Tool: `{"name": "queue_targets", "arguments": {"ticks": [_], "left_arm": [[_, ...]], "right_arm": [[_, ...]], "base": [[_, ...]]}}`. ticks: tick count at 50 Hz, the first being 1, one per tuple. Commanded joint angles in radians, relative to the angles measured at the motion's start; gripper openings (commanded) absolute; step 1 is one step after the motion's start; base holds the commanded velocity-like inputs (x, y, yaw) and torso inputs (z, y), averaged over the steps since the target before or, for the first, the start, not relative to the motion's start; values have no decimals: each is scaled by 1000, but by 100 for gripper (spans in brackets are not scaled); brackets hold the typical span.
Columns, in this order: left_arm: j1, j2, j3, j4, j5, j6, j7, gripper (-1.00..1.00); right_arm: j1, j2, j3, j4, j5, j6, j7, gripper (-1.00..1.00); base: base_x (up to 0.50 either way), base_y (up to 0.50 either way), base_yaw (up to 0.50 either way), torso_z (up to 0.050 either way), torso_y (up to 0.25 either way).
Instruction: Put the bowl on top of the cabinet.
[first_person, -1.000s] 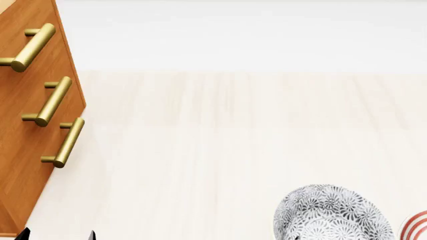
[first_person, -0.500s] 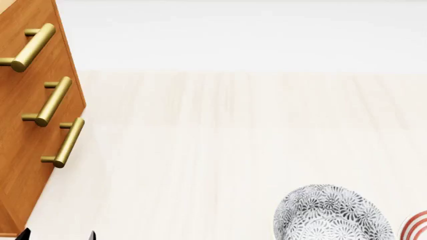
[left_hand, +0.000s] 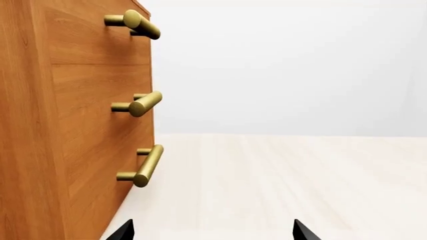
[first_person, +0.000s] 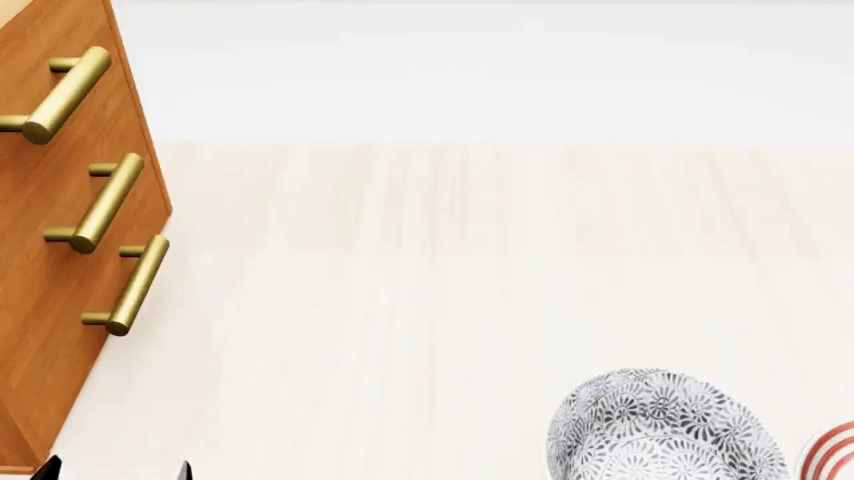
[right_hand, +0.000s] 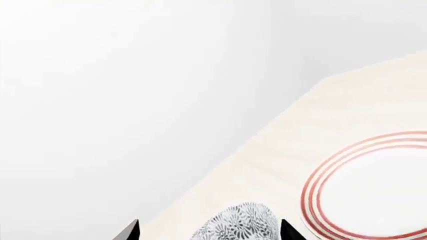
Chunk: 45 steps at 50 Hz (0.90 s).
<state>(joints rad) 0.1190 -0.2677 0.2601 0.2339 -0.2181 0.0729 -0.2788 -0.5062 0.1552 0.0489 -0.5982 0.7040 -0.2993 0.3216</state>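
Cabinet (first_person: 60, 240) at 9 o'clock in head view, plate (right_hand: 373, 192) beside bowl (first_person: 663, 428) at 5 o'clock on the table (first_person: 467, 300). Right gripper (right_hand: 209, 231) fingers apart, bowl between tips. Left gripper (left_hand: 212, 232) fingers apart, well clear of bowl.

Bright, even, diffuse light throughout; no clear source. Shadows nearly missing, only faint soft shading beneath the cabinet (first_person: 60, 250) and under its brass handles (left_hand: 140, 167). Mild sheen along those bars, no harsh glare. Crisp rendered edges in head and left wrist views, right wrist view softer, no noise or visible edge warping. Pale tabletop (first_person: 467, 300) nearly washed into the white wall.
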Motion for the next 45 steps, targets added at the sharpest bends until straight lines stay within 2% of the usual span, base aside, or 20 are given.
{"name": "queue_targets", "arguments": {"ticks": [1, 11, 18, 45], "left_arm": [[1, -4, 3, 3, -3, 1, -5, 100], [1, -8, 5, 4, -5, 3, -9, 100], [2, -10, 7, 6, -7, 4, -12, 100], [-9, -15, 20, -7, -11, 4, -17, 100]], "right_arm": [[-24, -17, 30, 0, 74, -46, 22, 100], [9, 27, 27, 11, 158, 20, 83, 100], [41, 83, 28, 21, 241, 137, 219, 100], [74, 134, -1, 46, 293, 194, 232, 100]], "base": [[0, 0, 0, 0, 0], [0, 0, 0, 0, 0], [0, 0, 0, 0, 0], [0, 0, 0, 0, 0]]}}
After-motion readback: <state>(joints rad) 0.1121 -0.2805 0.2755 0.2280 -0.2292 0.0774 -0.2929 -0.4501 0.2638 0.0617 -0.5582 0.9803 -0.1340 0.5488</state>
